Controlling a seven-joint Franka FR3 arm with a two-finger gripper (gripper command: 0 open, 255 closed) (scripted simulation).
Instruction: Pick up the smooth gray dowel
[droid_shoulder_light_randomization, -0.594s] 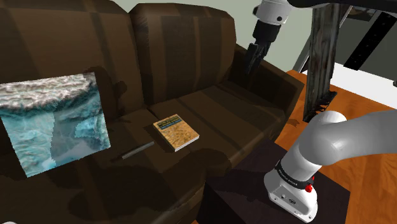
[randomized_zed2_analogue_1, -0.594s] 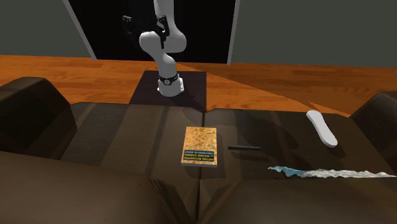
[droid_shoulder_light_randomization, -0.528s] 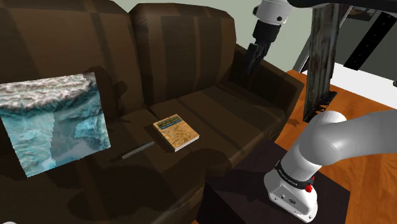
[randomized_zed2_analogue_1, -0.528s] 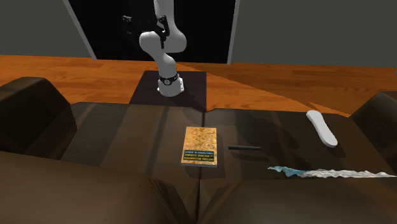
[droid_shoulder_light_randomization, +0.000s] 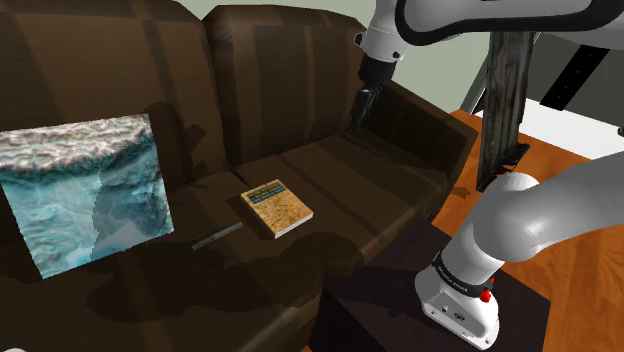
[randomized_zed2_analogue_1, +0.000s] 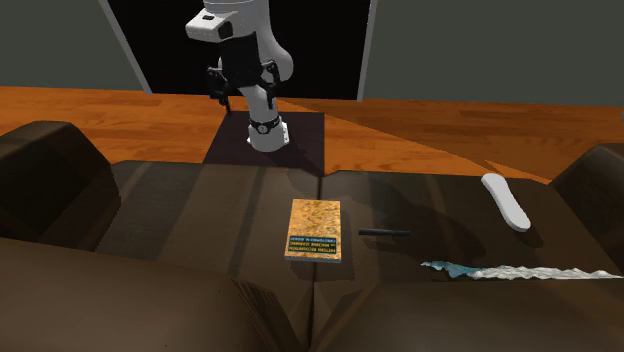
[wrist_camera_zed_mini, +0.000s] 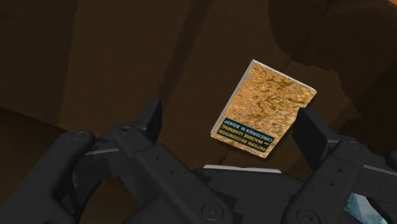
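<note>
The slim dark grey dowel (droid_shoulder_light_randomization: 217, 236) lies flat on the brown sofa seat, between an orange-covered book (droid_shoulder_light_randomization: 275, 208) and a blue-and-white cushion (droid_shoulder_light_randomization: 85, 190). From the second exterior view the dowel (randomized_zed2_analogue_1: 385, 232) sits just right of the book (randomized_zed2_analogue_1: 314, 229). My black gripper (droid_shoulder_light_randomization: 358, 115) hangs high over the seat in front of the backrest, well away from the dowel and pointing down. In the wrist view the gripper (wrist_camera_zed_mini: 230, 124) is open with nothing held, and the book (wrist_camera_zed_mini: 264, 105) lies far below between its fingers.
A white elongated object (randomized_zed2_analogue_1: 505, 200) rests on the seat near the armrest at the second exterior view's right. The cushion's edge (randomized_zed2_analogue_1: 515, 270) lies beside the dowel. My dark stand (droid_shoulder_light_randomization: 390, 295) adjoins the sofa front. A wooden post (droid_shoulder_light_randomization: 505, 90) rises behind.
The arm has swung toward the shoulder view's left and a little lower, bringing the gripper out over the sofa seat. The dowel and book have not moved.
</note>
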